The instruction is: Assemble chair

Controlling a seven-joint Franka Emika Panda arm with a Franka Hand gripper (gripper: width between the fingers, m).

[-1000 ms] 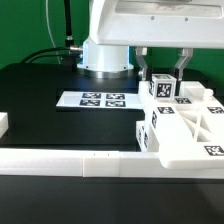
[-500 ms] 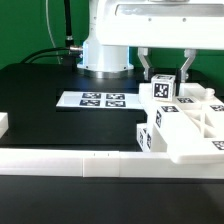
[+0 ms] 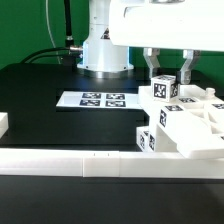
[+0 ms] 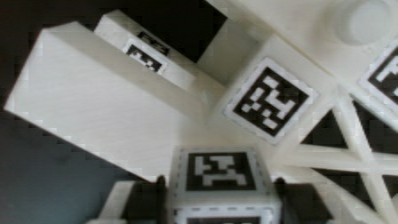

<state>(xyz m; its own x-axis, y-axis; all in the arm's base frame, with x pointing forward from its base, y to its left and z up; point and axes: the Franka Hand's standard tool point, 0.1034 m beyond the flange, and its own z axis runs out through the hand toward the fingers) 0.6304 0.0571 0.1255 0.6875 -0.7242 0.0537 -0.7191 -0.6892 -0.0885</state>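
Observation:
The chair (image 3: pixel 190 125) is one joined white body of slotted panels, an X-braced part and tagged posts. It sits at the exterior view's right, just behind the border rail, and looks tilted. My gripper (image 3: pixel 168 72) reaches down from above with its fingers (image 3: pixel 153 66) on either side of a tagged post (image 3: pixel 165 88) at the chair's top. In the wrist view the gripper (image 4: pixel 222 205) is shut on that post (image 4: pixel 222 172), with the X-braced panel (image 4: pixel 267 100) beyond it. The chair's right end is cut off by the frame.
The marker board (image 3: pixel 100 100) lies flat on the black table, left of the chair. The long low white border rail (image 3: pixel 70 162) runs along the front. A small white block (image 3: pixel 3 124) sits at the left edge. The robot base (image 3: pixel 105 55) stands behind.
My gripper has moved toward the exterior view's right with the post in it. The whole chair has shifted right with it and tilted a little.

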